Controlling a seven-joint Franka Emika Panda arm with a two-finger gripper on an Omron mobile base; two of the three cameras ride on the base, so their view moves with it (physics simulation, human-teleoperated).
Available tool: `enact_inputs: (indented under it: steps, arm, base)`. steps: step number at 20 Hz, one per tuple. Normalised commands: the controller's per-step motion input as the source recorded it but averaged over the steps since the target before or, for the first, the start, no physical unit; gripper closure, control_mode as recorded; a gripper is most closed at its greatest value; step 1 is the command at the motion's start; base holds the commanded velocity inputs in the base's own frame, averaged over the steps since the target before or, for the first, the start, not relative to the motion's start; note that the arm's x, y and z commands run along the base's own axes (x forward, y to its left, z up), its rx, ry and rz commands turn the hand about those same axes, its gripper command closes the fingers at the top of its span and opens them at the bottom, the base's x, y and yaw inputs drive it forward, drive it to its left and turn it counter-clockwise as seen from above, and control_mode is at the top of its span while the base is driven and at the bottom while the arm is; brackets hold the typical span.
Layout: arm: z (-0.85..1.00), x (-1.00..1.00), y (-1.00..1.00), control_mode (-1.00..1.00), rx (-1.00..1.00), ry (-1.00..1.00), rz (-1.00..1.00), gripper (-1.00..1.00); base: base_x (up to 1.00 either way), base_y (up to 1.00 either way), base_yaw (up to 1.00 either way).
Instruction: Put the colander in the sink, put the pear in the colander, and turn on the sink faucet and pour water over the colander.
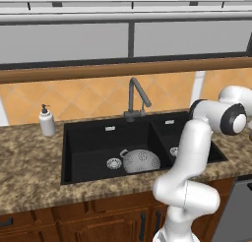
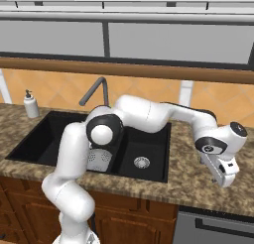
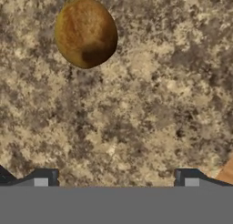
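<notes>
We see a speckled brown granite counter (image 1: pixel 29 167) running across the kitchen below a tan tiled backsplash (image 1: pixel 93 96), with the black double-basin sink (image 1: pixel 83 137) set into it. The wide basin is on the left and the narrower one on the right, each with a round silver drain (image 2: pixel 142 162). The white arm (image 2: pixel 149 114) reaches out over the sink and to the right, ending above the bare counter on the right of the sink. At the far edge of the sink, about where the two basins meet, stands the dark grey sink faucet (image 1: pixel 135 96), its angled spout reaching over the basin; we see no water coming from it. The colander (image 1: pixel 141 162) sits in the wide basin, near its right end and just beside that basin's drain, appearing upside down with its dotted dome upward. A white soap dispenser (image 1: pixel 47 121) stands on the counter to the far left of the sink. The gripper (image 2: pixel 225 176) hangs over the right-hand counter pointing downward, and in the hand view we see its two dark fingertips (image 3: pixel 43 177) spread wide apart with nothing between them, so it is released and empty. The pear (image 3: pixel 85 33) lies on the granite in the hand view, ahead of the fingertips and well apart from them, toward the left fingertip's side, a yellow-brown rounded fruit with its stem end at the top edge of that view.
</notes>
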Motion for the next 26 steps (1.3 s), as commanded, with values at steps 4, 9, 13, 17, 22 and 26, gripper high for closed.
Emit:
enact_inputs:
  steps: [4, 9, 13, 17, 22, 26]
  arm:
    - [-0.02, 0.18, -0.13, -1.0, -0.06, 0.0, 0.13, -1.0]
    - [-0.12, 0.18, -0.05, -1.0, -0.04, 0.0, 0.06, -1.0]
    - [-0.32, 0.24, -0.03, -1.0, -0.03, -0.01, 0.04, -1.0]
    - [-0.21, 0.21, -0.12, -1.0, -0.02, 0.0, 0.04, -1.0]
    - [-0.08, 0.22, -0.13, -1.0, -0.01, -0.01, 0.04, -1.0]
    - [-0.07, 0.24, -0.14, -1.0, -0.02, 0.0, 0.04, -1.0]
  base:
    - [0.0, 0.0, 0.0]
    - [0.0, 0.0, 0.0]
    - [0.0, 0.0, 0.0]
    - [0.0, 0.0, 0.0]
    - [0.0, 0.0, 0.0]
    - [0.0, 0.0, 0.0]
